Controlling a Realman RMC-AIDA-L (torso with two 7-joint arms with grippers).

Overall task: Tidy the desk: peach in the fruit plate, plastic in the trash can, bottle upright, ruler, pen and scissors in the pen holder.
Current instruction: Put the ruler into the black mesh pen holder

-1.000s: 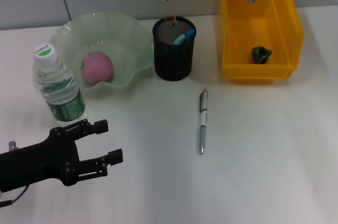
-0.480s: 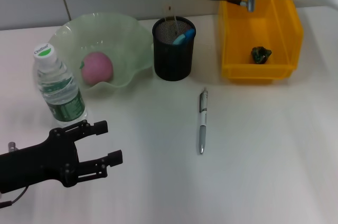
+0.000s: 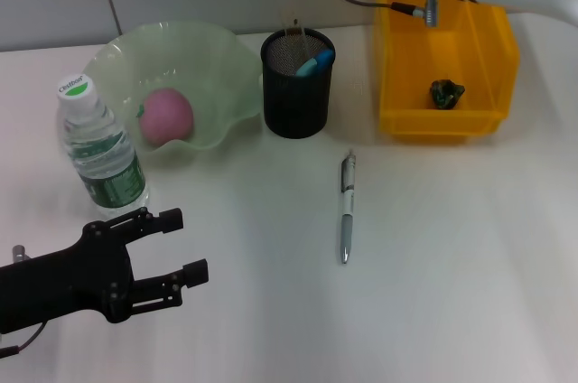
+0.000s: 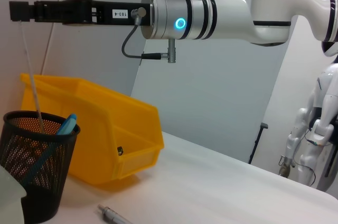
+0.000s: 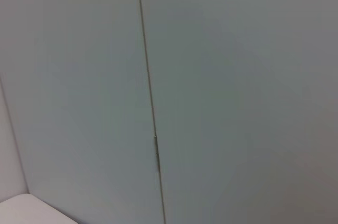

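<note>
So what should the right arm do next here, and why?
Probably open the jaws: the right gripper holds the ruler upright with its lower end already inside the pen holder, so releasing should drop it in. The left gripper sits idle by the bottle.

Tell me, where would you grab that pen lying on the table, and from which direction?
Grip the pen around the middle of its barrel, coming straight down from above. It lies flat on the bare table, its length running away from the robot, so fingers should close across it from either side. Nothing crowds it; the black mesh holder stands well behind.
</note>
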